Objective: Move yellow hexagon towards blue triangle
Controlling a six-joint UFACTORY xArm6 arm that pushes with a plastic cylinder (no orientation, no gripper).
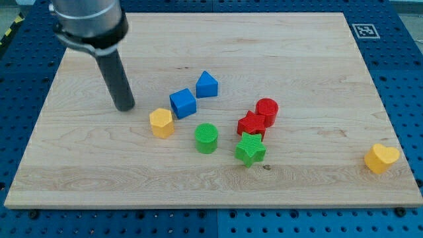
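The yellow hexagon (161, 122) lies on the wooden board, left of the middle. The blue triangle (207, 84) lies up and to the right of it. A blue cube (183, 103) sits between the two, close to both. My tip (124, 108) rests on the board to the left of the yellow hexagon and slightly higher in the view, a short gap apart from it.
A green cylinder (206, 138) lies right of the hexagon. A red star (251, 125), a red cylinder (267, 110) and a green star (250, 149) cluster at the middle right. A yellow heart (381, 158) lies near the board's lower right edge (403, 172).
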